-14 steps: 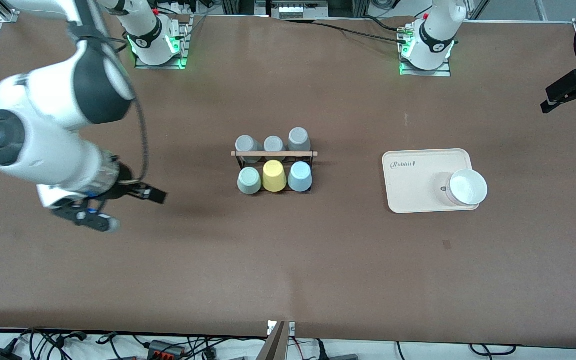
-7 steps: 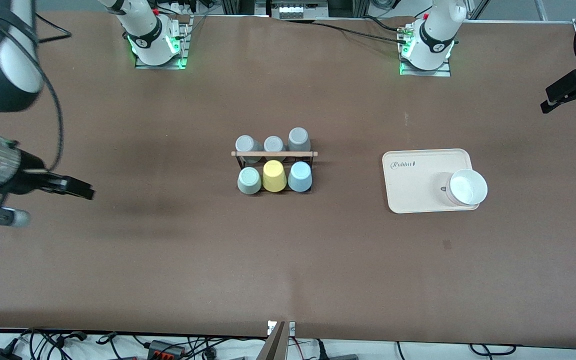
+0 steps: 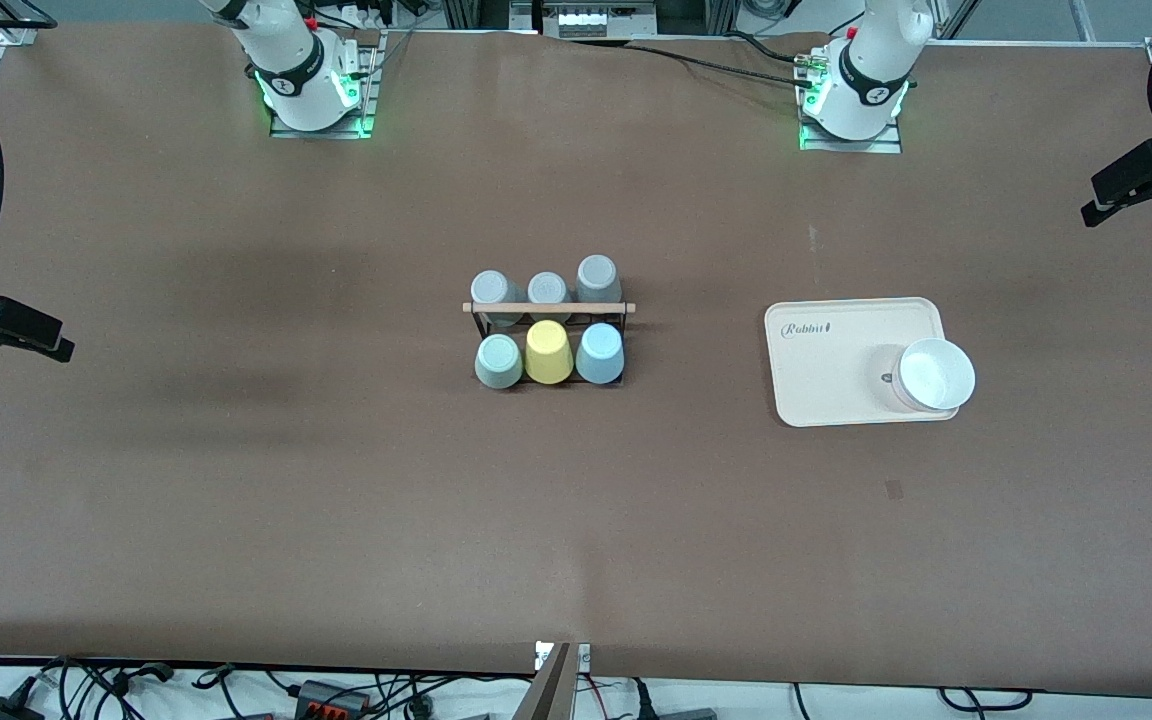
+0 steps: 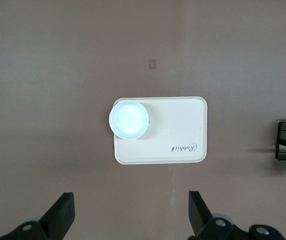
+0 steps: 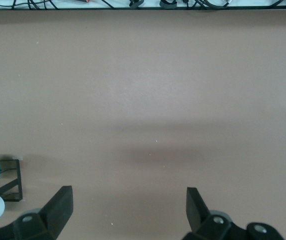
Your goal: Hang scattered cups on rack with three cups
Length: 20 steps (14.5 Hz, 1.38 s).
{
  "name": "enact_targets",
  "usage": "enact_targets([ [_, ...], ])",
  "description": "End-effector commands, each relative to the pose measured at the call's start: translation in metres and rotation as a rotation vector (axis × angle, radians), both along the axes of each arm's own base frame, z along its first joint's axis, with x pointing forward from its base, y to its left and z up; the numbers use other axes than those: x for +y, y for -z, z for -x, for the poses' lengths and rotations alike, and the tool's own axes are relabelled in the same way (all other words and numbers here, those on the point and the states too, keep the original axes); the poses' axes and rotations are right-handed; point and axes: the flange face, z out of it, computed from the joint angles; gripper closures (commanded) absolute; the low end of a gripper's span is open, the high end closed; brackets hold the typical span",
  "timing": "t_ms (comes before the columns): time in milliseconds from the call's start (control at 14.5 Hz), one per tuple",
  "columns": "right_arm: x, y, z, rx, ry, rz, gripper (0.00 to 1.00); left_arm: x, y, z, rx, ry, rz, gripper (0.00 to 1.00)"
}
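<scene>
The mint cup point(image 3: 498, 361) and blue cup point(image 3: 599, 353) are sitting inverted on the rack point(image 3: 548, 309) at mid-bench, flanking a yellow cup point(image 3: 548, 351). The task appears complete. Left gripper point(image 4: 128, 220) and right gripper point(image 5: 128, 217) are hanging empty, fingers apart, at the bench ends.

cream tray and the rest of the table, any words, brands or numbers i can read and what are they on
"Rabbit": script lettering printed in one corner of the cream tray, readable in the front view and again in the left wrist view.
Round black marks on the two arm bases: too small to read.
The cups, the rack and the white bowl show no text.
</scene>
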Motion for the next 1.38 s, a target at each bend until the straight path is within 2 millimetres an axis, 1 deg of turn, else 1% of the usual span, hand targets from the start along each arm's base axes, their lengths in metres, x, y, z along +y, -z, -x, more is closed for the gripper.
enact_targets([
  [0,0.000,-0.001,0.014,0.013,-0.031,0.018,0.00,0.002,-0.002,0.001,0.004,0.016,0.003,0.00],
  [138,-0.002,0.001,0.016,0.015,-0.057,0.023,0.00,0.002,-0.002,0.001,0.004,0.016,0.003,0.00],
  [207,-0.003,0.000,0.020,0.005,-0.066,0.036,0.00,0.002,-0.002,0.001,0.004,0.016,0.003,0.00],
  [345,0.000,0.003,0.035,-0.011,-0.073,0.045,0.00,0.002,-0.002,0.001,0.004,0.016,0.003,0.00],
  [484,0.001,0.012,0.057,-0.028,-0.074,0.046,0.00,0.002,-0.003,0.001,0.003,0.016,0.003,0.00],
  [622,0.000,0.017,0.075,-0.027,-0.071,0.045,0.00,0.002,-0.002,0.001,0.004,0.016,0.003,0.00],
  [829,-0.001,0.026,0.090,0.005,-0.070,0.042,0.00,0.002,-0.002,0.001,0.004,0.016,0.003,0.00],
  [898,-0.001,0.028,0.092,0.010,-0.071,0.042,0.00,0.002,-0.002,0.001,0.004,0.016,0.003,0.00],
  [1175,0.003,0.021,0.091,0.005,-0.068,0.040,0.00,0.002,-0.002,0.001,0.004,0.016,0.003,0.00],
  [1313,0.003,0.021,0.091,0.007,-0.076,0.041,0.00,0.002,-0.002,0.001,0.004,0.016,0.003,0.00],
])
